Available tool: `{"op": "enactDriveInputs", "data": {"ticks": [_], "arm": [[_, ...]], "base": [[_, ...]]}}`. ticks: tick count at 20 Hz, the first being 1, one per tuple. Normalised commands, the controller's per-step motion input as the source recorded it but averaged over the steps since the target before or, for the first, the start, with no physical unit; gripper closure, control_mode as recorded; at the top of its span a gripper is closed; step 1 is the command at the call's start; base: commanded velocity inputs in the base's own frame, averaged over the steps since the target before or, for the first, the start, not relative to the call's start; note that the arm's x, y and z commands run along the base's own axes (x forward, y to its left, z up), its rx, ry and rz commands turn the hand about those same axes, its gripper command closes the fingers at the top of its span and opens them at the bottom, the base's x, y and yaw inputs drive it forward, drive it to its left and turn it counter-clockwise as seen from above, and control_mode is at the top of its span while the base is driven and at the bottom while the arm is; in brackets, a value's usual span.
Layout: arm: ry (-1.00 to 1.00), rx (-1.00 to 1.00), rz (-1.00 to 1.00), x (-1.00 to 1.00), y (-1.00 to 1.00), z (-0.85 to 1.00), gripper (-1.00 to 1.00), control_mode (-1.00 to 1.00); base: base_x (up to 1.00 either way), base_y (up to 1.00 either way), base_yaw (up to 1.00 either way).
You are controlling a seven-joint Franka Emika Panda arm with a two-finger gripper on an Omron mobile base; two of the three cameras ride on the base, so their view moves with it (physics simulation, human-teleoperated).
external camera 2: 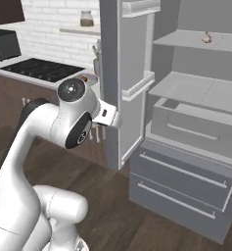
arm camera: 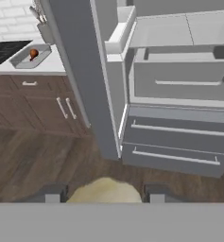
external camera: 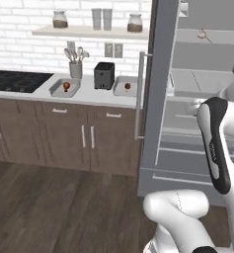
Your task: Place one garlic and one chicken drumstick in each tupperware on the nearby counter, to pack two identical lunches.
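From your left base camera, the counter (external camera: 89, 94) carries two tupperware trays either side of a black toaster (external camera: 104, 75): the left tray (external camera: 64, 88) and the right tray (external camera: 126, 87) each hold one chicken drumstick (external camera: 66, 86), the second drumstick (external camera: 128, 86) lying beside the open fridge door (external camera: 155, 89). From your right base camera, a garlic bulb (external camera 2: 206, 37) sits on the upper fridge shelf (external camera 2: 196, 40), and the arm's elbow fills the foreground. In your hand camera, the gripper (arm camera: 101, 194) has its two fingertips set partway apart with a pale garlic (arm camera: 104, 193) lodged between them, apparently gripped; ahead and to the upper left of the hand one tray (arm camera: 30, 56) with its drumstick (arm camera: 33, 54) rests on the counter, well apart from the fingers, with the fridge drawers (arm camera: 179, 80) ahead to the right.
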Motion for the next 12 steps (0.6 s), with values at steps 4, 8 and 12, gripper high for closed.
{"op": "enactDriveInputs", "data": {"ticks": [4,8,12], "arm": [[0.0,0.0,0.0,0.0,0.0,0.0,1.0,1.0],[0.0,0.0,0.0,0.0,0.0,0.0,1.0,1.0],[0.0,0.0,0.0,0.0,0.0,0.0,1.0,1.0]], "base": [[0.4,0.89,0.57],[0.11,0.56,0.81],[0.19,0.38,0.87]]}}
